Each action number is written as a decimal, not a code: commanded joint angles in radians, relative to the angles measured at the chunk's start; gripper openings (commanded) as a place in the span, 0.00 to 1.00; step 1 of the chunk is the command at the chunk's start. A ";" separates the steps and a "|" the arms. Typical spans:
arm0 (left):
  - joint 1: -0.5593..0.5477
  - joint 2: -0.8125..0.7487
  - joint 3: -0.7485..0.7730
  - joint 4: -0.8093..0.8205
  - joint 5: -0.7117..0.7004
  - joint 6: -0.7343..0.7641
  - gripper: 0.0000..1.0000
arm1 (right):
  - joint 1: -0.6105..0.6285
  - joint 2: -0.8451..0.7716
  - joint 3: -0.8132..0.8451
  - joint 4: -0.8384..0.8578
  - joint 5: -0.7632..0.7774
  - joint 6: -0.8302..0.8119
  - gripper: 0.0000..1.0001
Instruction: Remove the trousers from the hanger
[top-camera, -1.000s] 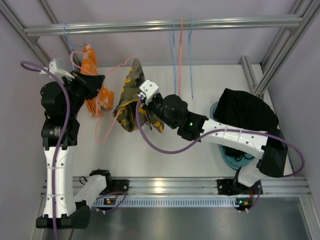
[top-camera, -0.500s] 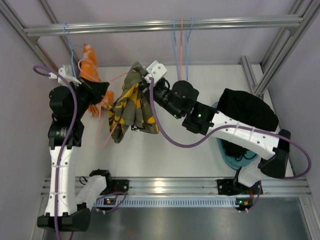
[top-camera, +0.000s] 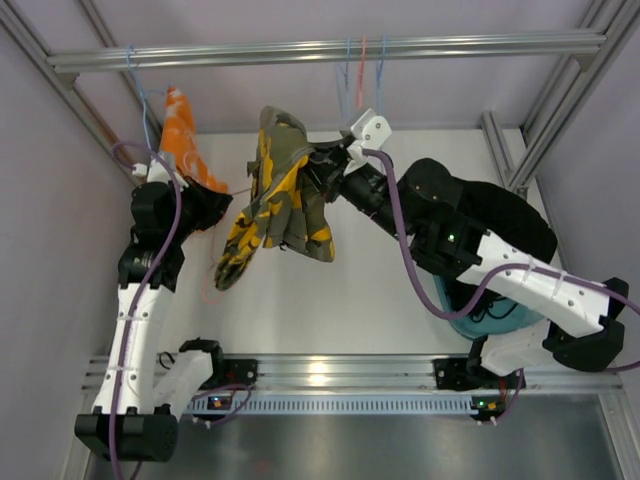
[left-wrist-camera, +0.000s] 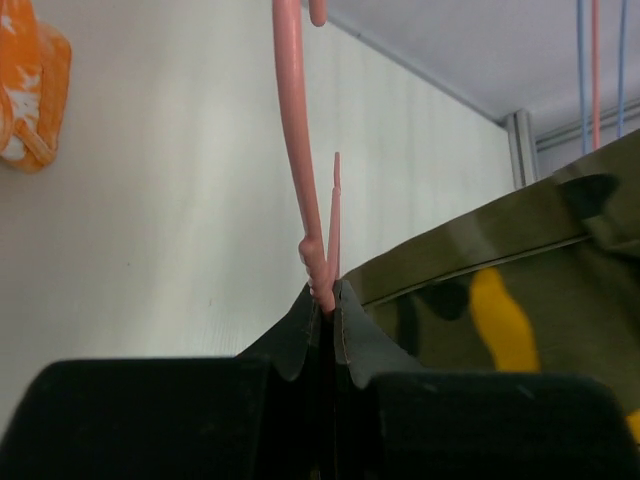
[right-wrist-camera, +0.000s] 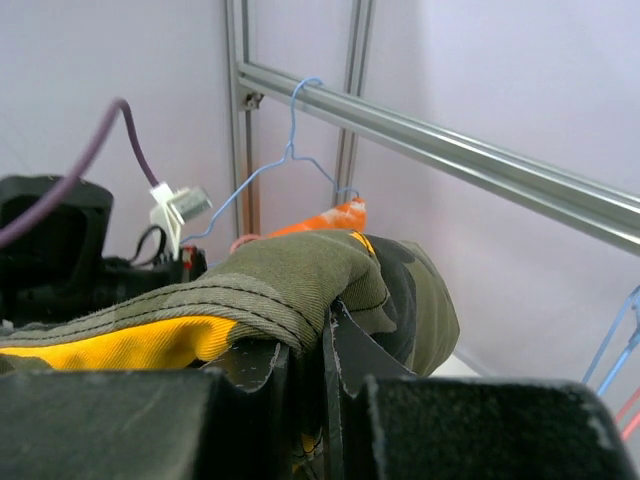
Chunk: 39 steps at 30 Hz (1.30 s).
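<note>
A: Left gripper (left-wrist-camera: 325, 305)?
B: Clamped on the pink hanger (left-wrist-camera: 297, 150), so the hanger is braced.
A: Right gripper (right-wrist-camera: 322, 345)?
B: Clenched on an edge of the camouflage trousers (right-wrist-camera: 290, 285), raised well above the left one, likely so cloth can be dragged off. Whether it's freed can't be told.
A: Further out?
B: Black trousers (top-camera: 500, 215) heaped past the right arm; white table (top-camera: 380, 300) below, rail (top-camera: 320, 48) beyond.

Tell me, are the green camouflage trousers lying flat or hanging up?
Hanging up, bunched. The olive-green camouflage cloth trousers dangle from the right end effector, which is shut on a fold of them.
</note>
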<state>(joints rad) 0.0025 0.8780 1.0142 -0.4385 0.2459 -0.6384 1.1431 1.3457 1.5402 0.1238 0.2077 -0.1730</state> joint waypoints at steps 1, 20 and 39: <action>-0.050 -0.004 -0.026 0.023 -0.040 0.048 0.00 | 0.004 -0.098 0.083 0.174 -0.016 0.000 0.00; -0.125 0.018 0.027 0.011 -0.103 0.193 0.00 | -0.083 -0.589 -0.156 -0.426 -0.380 -0.165 0.00; -0.134 0.098 0.069 0.009 -0.091 0.213 0.00 | -0.824 -0.922 -0.129 -0.535 -0.251 0.168 0.00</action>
<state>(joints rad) -0.1246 0.9775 1.0290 -0.4580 0.1490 -0.4290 0.3870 0.4435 1.3361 -0.5144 -0.1593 -0.0643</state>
